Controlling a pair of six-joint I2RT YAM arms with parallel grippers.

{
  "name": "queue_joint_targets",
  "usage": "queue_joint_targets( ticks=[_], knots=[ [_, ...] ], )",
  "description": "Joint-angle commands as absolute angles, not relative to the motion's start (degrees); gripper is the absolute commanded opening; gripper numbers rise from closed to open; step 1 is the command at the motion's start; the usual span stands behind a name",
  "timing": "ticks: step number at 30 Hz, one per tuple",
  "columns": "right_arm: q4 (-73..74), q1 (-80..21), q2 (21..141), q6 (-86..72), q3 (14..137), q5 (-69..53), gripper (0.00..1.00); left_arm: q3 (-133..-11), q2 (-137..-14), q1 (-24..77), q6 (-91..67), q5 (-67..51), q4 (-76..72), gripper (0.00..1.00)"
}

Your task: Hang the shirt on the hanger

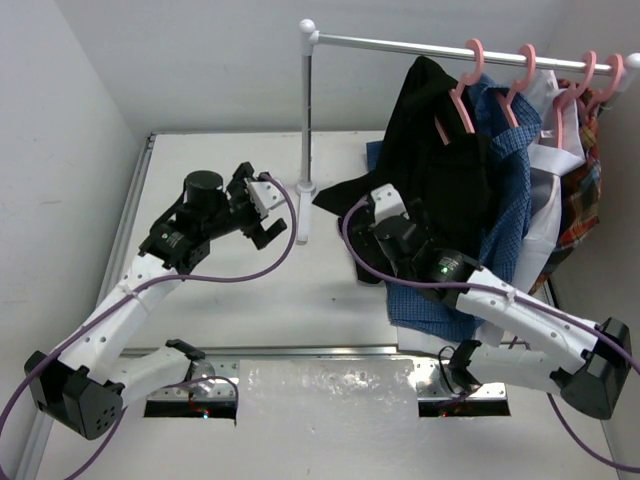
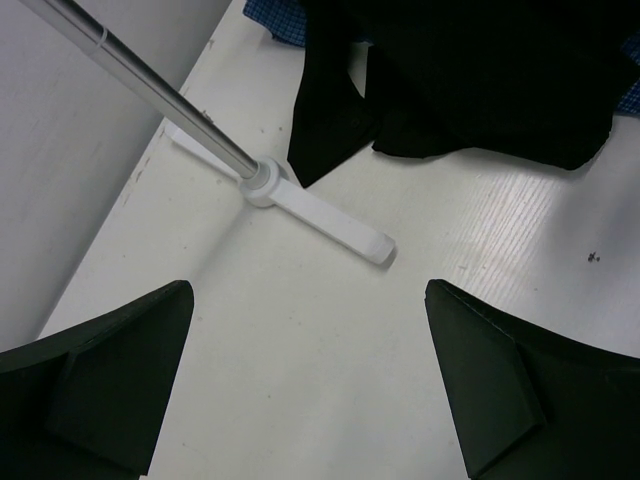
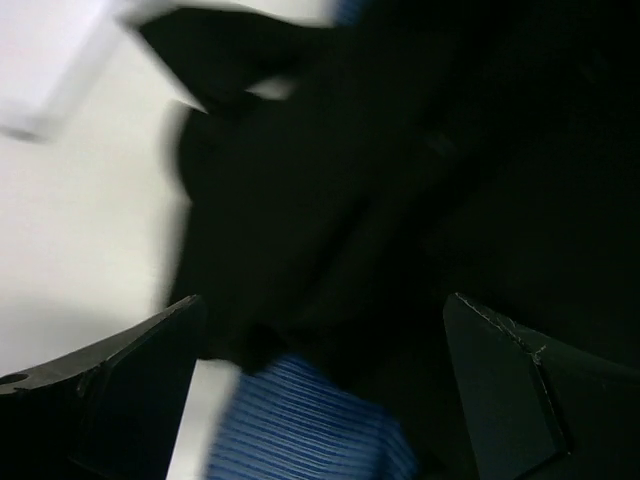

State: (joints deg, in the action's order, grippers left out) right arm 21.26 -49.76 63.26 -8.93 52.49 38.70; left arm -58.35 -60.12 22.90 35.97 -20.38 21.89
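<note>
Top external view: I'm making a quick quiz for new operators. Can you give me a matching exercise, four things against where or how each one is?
Things:
1. black shirt
2. pink hangers
3. left gripper
4. rack pole

Place or state:
A. hooked over the rail
B. open, above bare table
C. silver, standing upright
D. draped at the rack, lower edge on the table

Pairs: 1-D, 2-A, 3-B, 4-C

A white-footed clothes rack [image 1: 306,130] stands on the white table [image 1: 250,300]; a blue checked shirt [image 1: 512,165], a white garment [image 1: 548,160] and a plaid garment [image 1: 585,195] hang from its rail.
</note>
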Motion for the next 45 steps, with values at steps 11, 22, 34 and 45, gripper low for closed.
queue_joint_targets(
  ticks=[11, 22, 34, 45],
  knots=[
    [17.7, -36.0, 75.7, -14.7, 44.1, 50.2, 0.96, -55.5, -55.8, 22.8, 37.2, -23.0, 19.8, 1.0],
    [7.4, -33.7, 87.7, -16.2, 39.7, 39.2, 0.0, -54.3, -55.2, 22.8, 37.9, -21.6, 19.9, 1.0],
    [6.2, -36.5, 100.8, -12.9, 43.9, 26.3, 0.0, -53.4, -54.3, 22.8, 38.5, -21.4, 20.0, 1.0],
    [6.1, -36.5, 103.8, -14.5, 43.4, 12.7, 0.0, -52.9, -54.7, 22.8, 38.7, -21.7, 20.0, 1.0]
  ],
)
